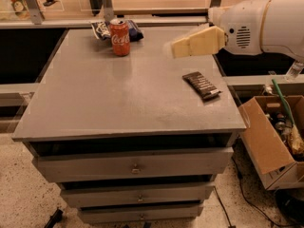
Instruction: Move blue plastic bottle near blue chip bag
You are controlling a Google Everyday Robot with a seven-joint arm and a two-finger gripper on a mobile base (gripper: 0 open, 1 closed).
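Possibly the cream gripper (175, 48) over the grey table (118, 96), aperture unclear, hangs to the right of the red can (120, 37) fronting the blue foil chip bag (136, 31).

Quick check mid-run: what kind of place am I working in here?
Likely a lab or workshop: a grey metal drawer cabinet, an open cardboard box of clutter on the speckled floor, loose cables. The cream gripper hangs over the cabinet's right rear.
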